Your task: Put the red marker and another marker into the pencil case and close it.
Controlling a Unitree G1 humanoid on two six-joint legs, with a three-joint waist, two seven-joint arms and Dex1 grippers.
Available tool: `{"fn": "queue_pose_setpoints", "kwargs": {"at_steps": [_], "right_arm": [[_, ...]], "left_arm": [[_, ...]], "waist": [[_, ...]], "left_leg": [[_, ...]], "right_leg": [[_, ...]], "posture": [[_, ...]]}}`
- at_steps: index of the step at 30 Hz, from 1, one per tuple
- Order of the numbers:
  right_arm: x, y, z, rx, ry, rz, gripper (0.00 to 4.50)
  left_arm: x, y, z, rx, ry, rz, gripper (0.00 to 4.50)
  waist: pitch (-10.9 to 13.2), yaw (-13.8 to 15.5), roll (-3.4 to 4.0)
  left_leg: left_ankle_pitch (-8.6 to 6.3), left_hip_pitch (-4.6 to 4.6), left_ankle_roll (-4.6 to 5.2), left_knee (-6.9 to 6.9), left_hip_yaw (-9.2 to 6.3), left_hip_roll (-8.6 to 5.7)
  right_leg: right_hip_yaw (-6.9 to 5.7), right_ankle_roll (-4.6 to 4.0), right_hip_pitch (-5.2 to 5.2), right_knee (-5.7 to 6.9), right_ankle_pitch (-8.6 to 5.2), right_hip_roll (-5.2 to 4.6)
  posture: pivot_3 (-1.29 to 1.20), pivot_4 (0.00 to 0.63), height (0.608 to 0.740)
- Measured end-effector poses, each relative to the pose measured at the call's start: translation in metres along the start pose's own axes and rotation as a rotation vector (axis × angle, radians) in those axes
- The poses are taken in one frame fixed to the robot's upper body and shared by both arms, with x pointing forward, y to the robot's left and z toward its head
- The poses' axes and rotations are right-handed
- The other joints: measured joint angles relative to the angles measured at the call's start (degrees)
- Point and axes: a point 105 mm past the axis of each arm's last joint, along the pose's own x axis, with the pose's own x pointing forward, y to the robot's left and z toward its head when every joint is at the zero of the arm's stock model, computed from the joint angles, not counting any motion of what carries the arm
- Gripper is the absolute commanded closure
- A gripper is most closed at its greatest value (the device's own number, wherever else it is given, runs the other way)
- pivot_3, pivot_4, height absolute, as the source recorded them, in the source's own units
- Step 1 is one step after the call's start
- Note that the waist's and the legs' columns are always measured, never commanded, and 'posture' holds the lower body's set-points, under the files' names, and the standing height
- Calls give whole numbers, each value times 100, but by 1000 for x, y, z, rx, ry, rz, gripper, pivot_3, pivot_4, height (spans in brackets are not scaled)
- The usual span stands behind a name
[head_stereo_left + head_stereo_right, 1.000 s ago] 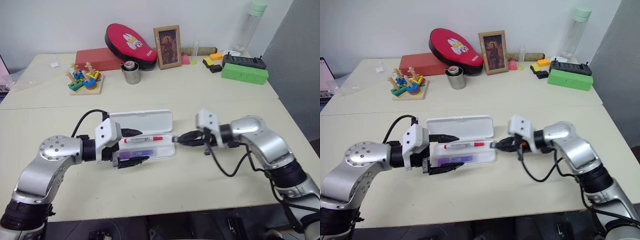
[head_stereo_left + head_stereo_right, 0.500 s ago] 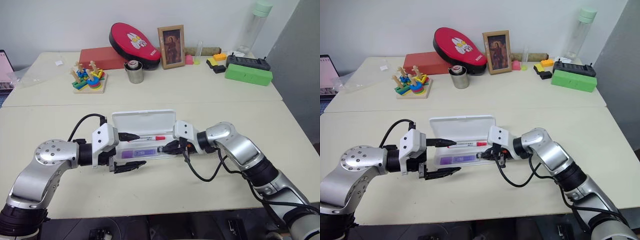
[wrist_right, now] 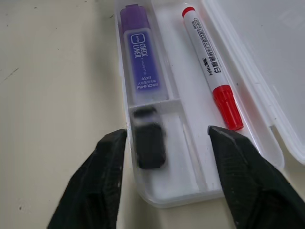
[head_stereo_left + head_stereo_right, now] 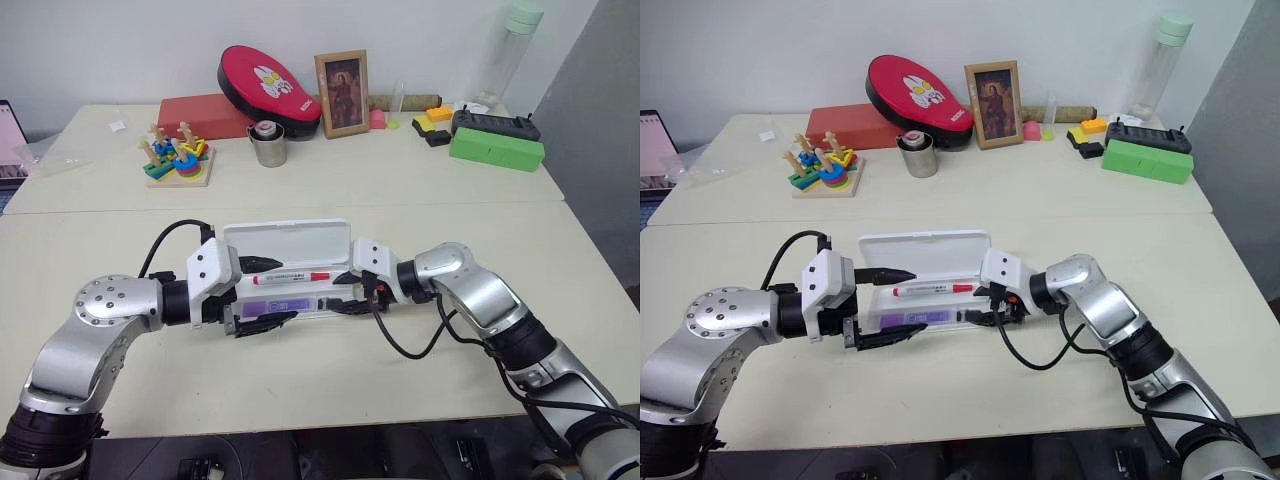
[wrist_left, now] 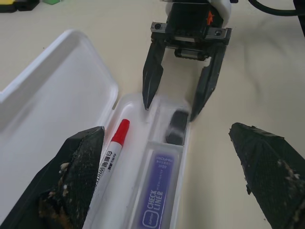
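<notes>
On beige table (image 4: 420,380), open white pencil case (image 4: 290,240) holds red marker (image 4: 293,277), purple marker (image 4: 285,304).

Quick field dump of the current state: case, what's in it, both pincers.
case: white pencil case, lid open
red marker: red marker in the tray's lid-side slot
purple marker: purple marker in the tray's other slot
extra: small black stub in the end section past the purple marker
left pincer: left pincer open, at one end of the case
right pincer: right pincer open, empty, at the opposite end
</notes>
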Motion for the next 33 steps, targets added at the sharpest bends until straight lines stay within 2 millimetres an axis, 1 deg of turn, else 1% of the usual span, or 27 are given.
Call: {"fn": "queue_pose_setpoints", "kwargs": {"at_steps": [3,4,8,10,11,12,14,15,16,17,18,20,22,26,27,28,31,33], "right_arm": [[-2,-3,2,0,-7,-12,152],[-3,-3,2,-3,-8,-13,42],[-6,-3,7,3,-32,10,42],[-15,0,23,30,-118,54,427],[-20,0,35,40,-177,69,551],[-25,-3,51,48,-252,68,813],[-36,-16,85,27,-369,19,1209],[-41,-26,99,10,-402,-26,1409],[-46,-36,110,-1,-421,-78,1638],[-49,-44,117,-1,-434,-112,1806],[-48,-53,121,12,-444,-145,2069],[-43,-69,121,62,-435,-212,2646],[-33,-86,119,111,-396,-280,3208],[-19,-100,115,114,-321,-349,4168],[-10,-104,111,120,-284,-363,4402],[-3,-106,105,129,-251,-372,4470],[17,-102,89,144,-178,-355,4470],[23,-100,84,132,-147,-348,4470]], "left_arm": [[2,0,1,-14,-13,13,0],[2,-1,2,-16,-13,17,0],[0,0,8,-32,-39,56,0],[-6,6,16,-45,-82,117,0],[-9,9,22,-59,-115,155,0],[-14,13,28,-80,-159,199,0],[-21,19,42,-103,-232,280,0],[-26,22,47,-112,-258,325,0],[-32,25,49,-124,-271,374,0],[-38,27,47,-138,-273,419,0],[-43,28,43,-163,-268,460,0],[-48,28,34,-203,-256,500,0],[-51,28,31,-230,-253,530,0],[-58,28,35,-218,-267,564,0],[-61,29,34,-217,-260,572,0],[-62,29,36,-210,-260,575,0],[-64,30,40,-204,-270,573,0],[-64,29,40,-203,-269,570,0]], "waist": [[0,-3,0],[0,-6,0],[0,-17,0],[0,-18,0],[0,-20,0],[0,-25,0],[0,-54,0],[0,-62,0],[-1,-63,-2],[-2,-63,-3],[-3,-67,-3],[-3,-67,-5],[-3,-66,-5],[-5,-32,-8],[-5,-47,-9],[-6,-51,-9],[-5,-58,-8],[-5,-54,-8]], "left_leg": [[0,0,0,0,0,0],[0,0,0,0,0,0],[0,0,0,0,-1,0],[0,0,0,0,-2,0],[0,0,0,1,-3,0],[0,0,0,2,-3,0],[0,3,0,5,-3,0],[1,4,0,5,-4,0],[1,8,0,5,-4,0],[0,11,1,4,-4,0],[0,11,0,5,-3,0],[0,12,0,4,-2,0],[1,11,0,3,1,-1],[1,8,0,3,-1,-1],[1,9,0,2,-1,-1],[1,9,0,2,-1,-1],[1,8,0,1,-1,-1],[1,7,0,1,-1,-1]], "right_leg": [[0,0,0,0,0,0],[0,0,0,0,0,0],[0,0,0,0,0,0],[0,0,1,1,0,0],[-1,0,2,1,0,0],[-1,0,2,4,1,0],[0,0,3,13,1,0],[-1,0,3,16,1,0],[-1,0,4,19,1,0],[-1,0,5,20,1,0],[0,-1,6,21,1,0],[1,-2,3,25,1,0],[5,-3,-1,29,2,0],[2,-3,-1,26,2,0],[2,-3,-1,28,2,0],[1,-3,-4,30,2,1],[2,-4,-6,30,2,1],[1,-4,-6,30,2,0]], "posture": [[0,150,740],[0,150,740],[0,150,740],[0,150,740],[0,150,740],[0,150,740],[0,150,740],[0,150,740],[0,150,740],[0,150,740],[0,150,740],[0,150,740],[0,150,740],[0,150,740],[0,150,740],[0,150,740],[0,150,740],[0,150,740]]}}
